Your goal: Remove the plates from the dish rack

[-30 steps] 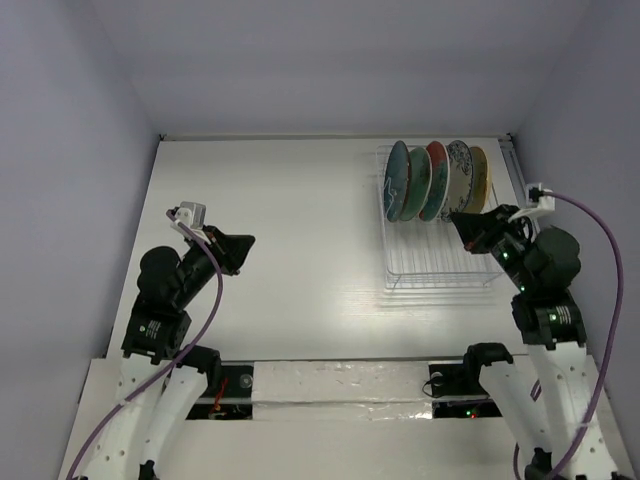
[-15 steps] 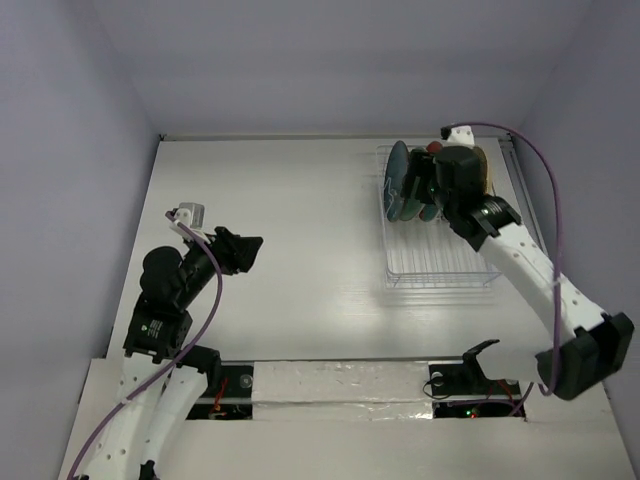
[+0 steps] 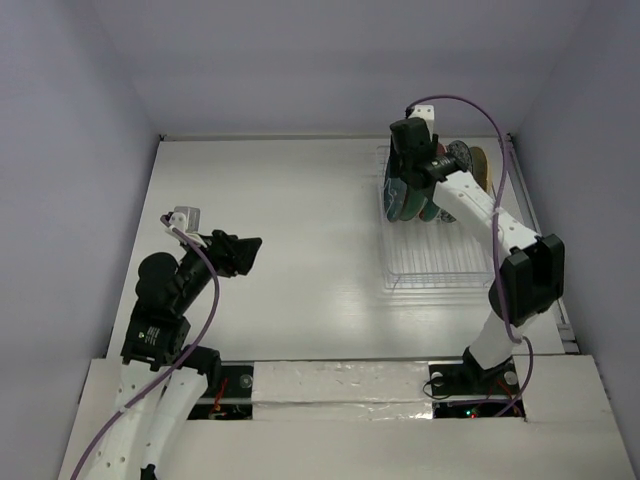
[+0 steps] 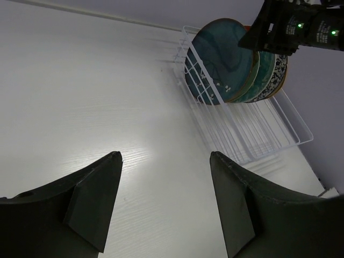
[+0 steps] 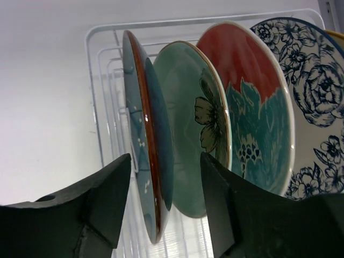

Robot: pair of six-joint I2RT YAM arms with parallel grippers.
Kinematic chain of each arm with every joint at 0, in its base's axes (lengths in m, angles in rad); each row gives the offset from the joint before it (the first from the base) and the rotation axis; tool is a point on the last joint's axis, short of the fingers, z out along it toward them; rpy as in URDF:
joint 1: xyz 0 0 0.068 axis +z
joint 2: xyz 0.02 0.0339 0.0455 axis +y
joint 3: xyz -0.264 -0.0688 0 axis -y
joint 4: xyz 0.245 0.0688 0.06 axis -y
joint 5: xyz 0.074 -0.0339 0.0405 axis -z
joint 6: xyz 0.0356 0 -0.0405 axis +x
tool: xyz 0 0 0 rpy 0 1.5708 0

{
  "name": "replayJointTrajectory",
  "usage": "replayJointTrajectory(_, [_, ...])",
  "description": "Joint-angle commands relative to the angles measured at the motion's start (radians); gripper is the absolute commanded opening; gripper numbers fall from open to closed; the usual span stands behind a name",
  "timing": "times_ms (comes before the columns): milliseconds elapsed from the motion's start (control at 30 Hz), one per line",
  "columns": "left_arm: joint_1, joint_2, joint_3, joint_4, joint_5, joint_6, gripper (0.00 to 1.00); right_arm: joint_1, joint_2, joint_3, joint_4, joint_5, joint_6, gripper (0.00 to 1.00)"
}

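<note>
White wire forms the dish rack [image 3: 440,262], which sits on the right half of the pale table [image 3: 290,190]. Five plates [image 3: 418,206] stand on edge in the far end of the rack, packed side by side in the slots.

From its base at the near edge, the right arm [image 3: 525,280] rises to a raised elbow over the rack's right side. Its forearm then stretches away and to the left above the rack, and the wrist is bent down over the left end of the row. The right gripper [image 5: 165,156] is spread. In the wrist view its two dark fingers [image 5: 102,199] stand on either side of the dark teal plate [image 5: 150,161], the outermost one on the left. Neither finger visibly touches the plate's rim.

Behind the dark teal plate comes the pale green plate [image 5: 191,107] with a flower motif. Next are the red plate [image 5: 242,64] with teal leaves and the white plate [image 5: 317,80] with blue flowers. Only a yellowish sliver of the tan plate [image 5: 337,35] shows at the frame's edge.

The left arm [image 3: 165,290] is folded low near its own base, with its forearm angled toward the middle of the table. The left gripper [image 4: 164,153] hangs above bare tabletop with its jaws apart and nothing between them. It is aimed toward the rack but is well apart from it.
</note>
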Motion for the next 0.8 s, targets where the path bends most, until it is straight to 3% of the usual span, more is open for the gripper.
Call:
replayJointTrajectory(0, [0.005,-0.014,-0.010,0.032,-0.006,0.000,0.63,0.004,0.054,0.089,-0.033,0.077,-0.029,0.59])
replayJointTrajectory(200, [0.005,-0.015,-0.010,0.029,-0.006,0.000,0.62,0.004,0.132,0.135,-0.042,0.119,-0.046,0.33])
replayJointTrajectory(233, [0.005,-0.017,-0.010,0.030,-0.006,0.000,0.62,0.004,0.137,0.150,-0.050,0.120,-0.050,0.24])
replayJointTrajectory(367, [0.005,-0.019,-0.010,0.029,-0.007,0.000,0.62,0.017,0.135,0.185,-0.076,0.146,-0.082,0.03])
replayJointTrajectory(767, [0.005,-0.014,-0.009,0.026,-0.015,-0.002,0.62,0.093,-0.030,0.343,-0.131,0.312,-0.176,0.00])
